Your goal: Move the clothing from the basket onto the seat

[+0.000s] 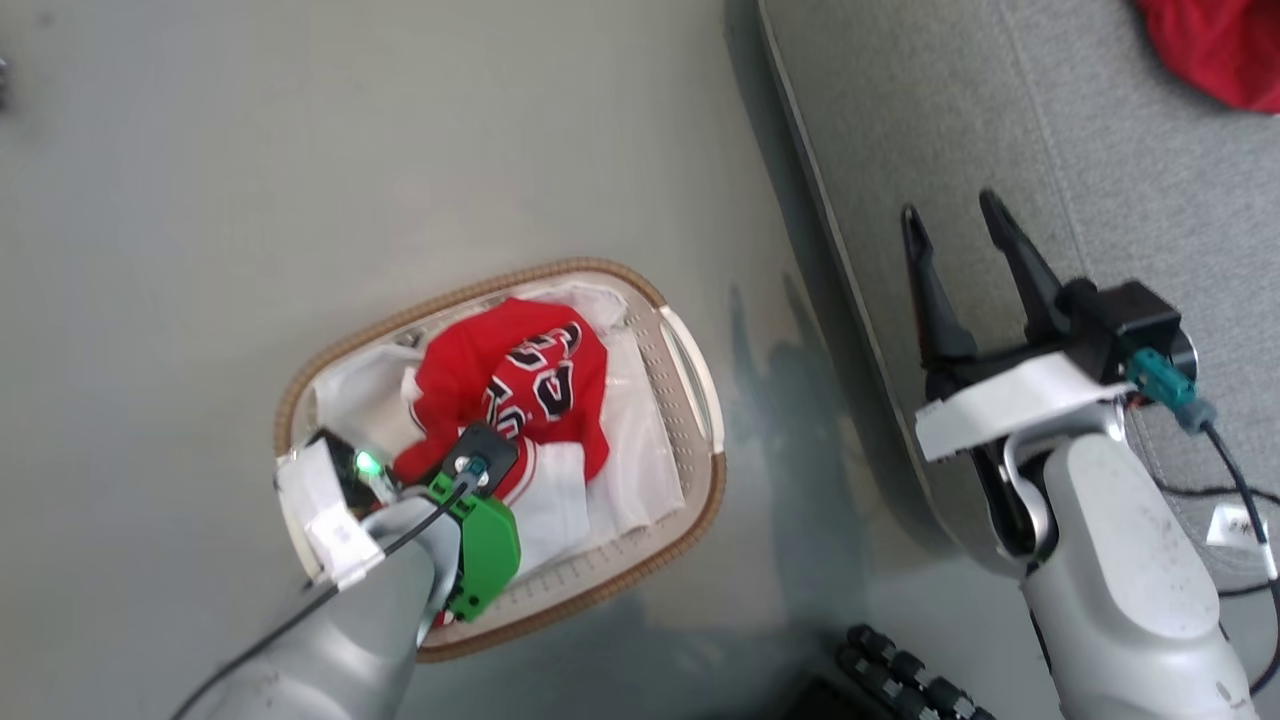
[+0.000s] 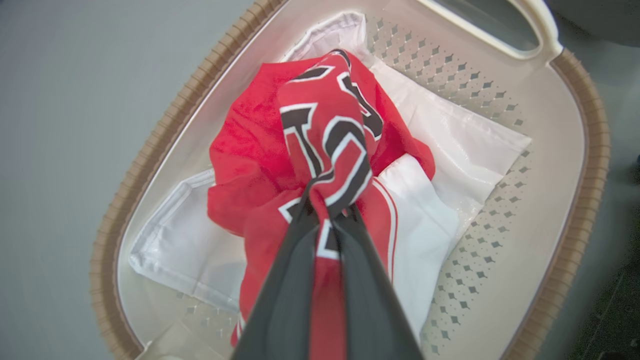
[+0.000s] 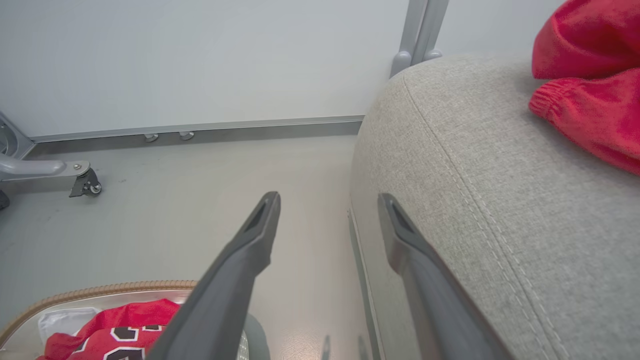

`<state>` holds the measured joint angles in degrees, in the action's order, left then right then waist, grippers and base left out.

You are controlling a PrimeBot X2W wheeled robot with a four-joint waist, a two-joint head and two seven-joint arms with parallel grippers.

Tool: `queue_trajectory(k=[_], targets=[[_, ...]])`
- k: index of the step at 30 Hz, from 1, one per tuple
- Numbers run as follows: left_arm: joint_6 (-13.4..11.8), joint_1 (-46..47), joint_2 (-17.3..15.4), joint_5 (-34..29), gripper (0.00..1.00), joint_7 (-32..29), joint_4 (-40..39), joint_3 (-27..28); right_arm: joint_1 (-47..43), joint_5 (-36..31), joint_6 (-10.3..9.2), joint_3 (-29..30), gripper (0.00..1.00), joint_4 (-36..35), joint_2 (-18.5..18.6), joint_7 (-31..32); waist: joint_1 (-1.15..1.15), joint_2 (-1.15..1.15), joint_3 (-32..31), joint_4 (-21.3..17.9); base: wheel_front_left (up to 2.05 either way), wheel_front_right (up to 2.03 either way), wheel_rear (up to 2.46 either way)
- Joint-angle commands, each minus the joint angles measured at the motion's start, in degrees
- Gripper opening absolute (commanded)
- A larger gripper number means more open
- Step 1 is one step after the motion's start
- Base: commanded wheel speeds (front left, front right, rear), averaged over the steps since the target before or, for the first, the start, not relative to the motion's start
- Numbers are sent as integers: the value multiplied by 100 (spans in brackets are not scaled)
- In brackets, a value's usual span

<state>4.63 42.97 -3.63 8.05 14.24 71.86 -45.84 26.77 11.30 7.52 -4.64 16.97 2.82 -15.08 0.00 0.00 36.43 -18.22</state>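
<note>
grasp on jersey (image 2: 325, 125) in basket (image 2: 145, 160)
left gripper (image 2: 327, 216) pinches a fold of the jersey inside the basket, 8 o'clock in the head view; right gripper (image 1: 950, 208) hangs wide and empty by the seat (image 1: 1000, 130), where the plain red garment (image 1: 1215, 50) lies at 2 o'clock. next move likely: lift clear of rim and liner (image 2: 475, 130), then swing toward 2 o'clock.

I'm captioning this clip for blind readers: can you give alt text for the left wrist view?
The left gripper is shut on a red jersey with black-and-white lettering, bunched up in the basket. White liner lies beneath the jersey, and grey floor surrounds the basket.
</note>
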Motion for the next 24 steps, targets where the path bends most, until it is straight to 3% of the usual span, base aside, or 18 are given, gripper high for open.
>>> queue_trajectory(k=[1,5,14,24], targets=[[24,-231,30,180,0,60,-72,104,-181,-37,-6,85,100,45,29,-12,0,0,-818,342,0,0,0],[34,-630,70,501,0,106,-450,242,-547,-163,-6,150,100,160,30,-11,0,0,-1366,537,0,0,0],[-46,-1505,70,1064,0,95,-2212,434,-1355,-325,-6,311,100,311,27,-12,0,0,-2393,1009,0,0,0],[-78,-1831,69,1179,0,91,-3907,898,-1912,-331,-6,270,100,460,27,-11,0,0,-3132,1348,0,0,0]])
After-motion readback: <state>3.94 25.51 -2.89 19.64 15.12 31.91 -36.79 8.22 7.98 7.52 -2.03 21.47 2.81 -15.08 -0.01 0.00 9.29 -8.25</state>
